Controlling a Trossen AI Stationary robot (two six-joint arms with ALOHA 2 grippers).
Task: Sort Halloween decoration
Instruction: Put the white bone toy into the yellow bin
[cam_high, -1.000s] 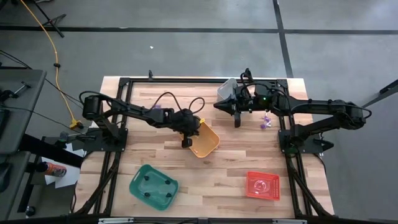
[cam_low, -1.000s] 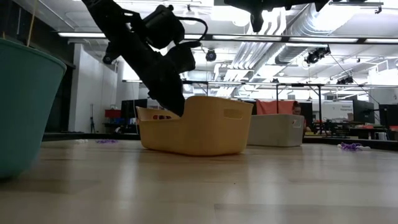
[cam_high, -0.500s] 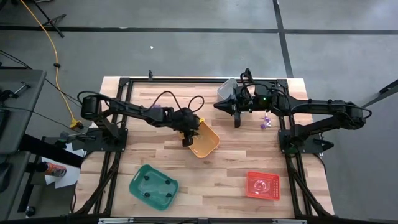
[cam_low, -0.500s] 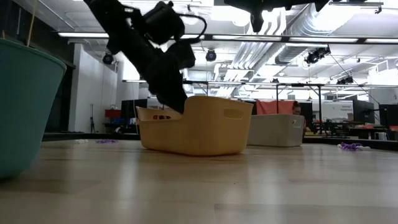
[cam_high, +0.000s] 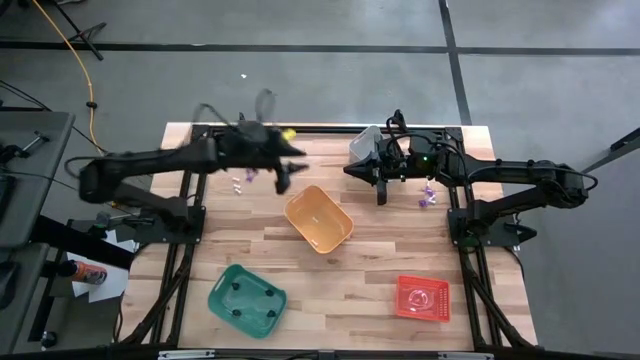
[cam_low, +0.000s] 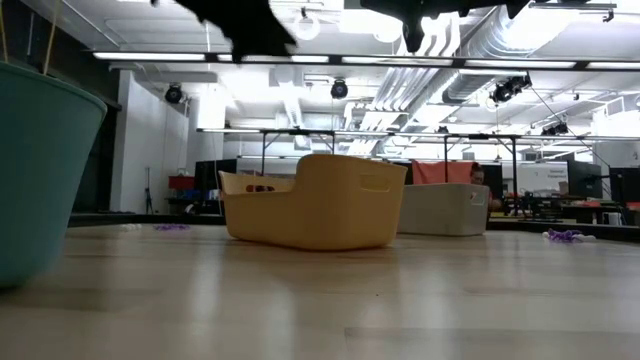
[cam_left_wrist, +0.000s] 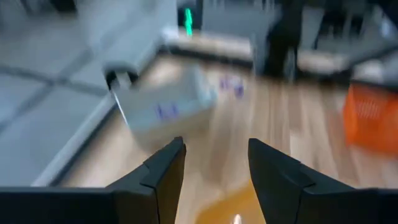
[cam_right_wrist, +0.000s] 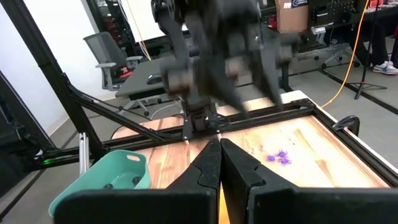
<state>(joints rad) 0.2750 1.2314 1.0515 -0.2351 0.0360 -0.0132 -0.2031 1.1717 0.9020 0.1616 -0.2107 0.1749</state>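
A wooden table (cam_high: 370, 270) seen from above, framed by black rails along its edges. Most of the near half of the tabletop is bare wood, with a green bin (cam_high: 247, 299) near the front left and a red bin (cam_high: 422, 297) near the front right. An orange bin (cam_high: 319, 219) sits around the middle, standing free with open wood on all sides. A grey bin (cam_high: 364, 143) stands at the far edge, right of centre.

The left gripper (cam_high: 283, 178) hangs above the far left part of the table, blurred, beyond the orange bin and apart from it. Its fingers (cam_left_wrist: 165, 171) are spread, with nothing between them. Small whitish and purple trinkets (cam_high: 243, 178) lie on the wood just to the left of this gripper.

The right gripper (cam_high: 381, 194) hovers near the grey bin, its fingers (cam_right_wrist: 208, 163) pressed together and empty. More purple trinkets (cam_high: 427, 194) lie on the table to the right of it, close to the right rail.

From table height, the orange bin and grey bin stand side by side, with purple trinkets visible on the wood at both far sides.
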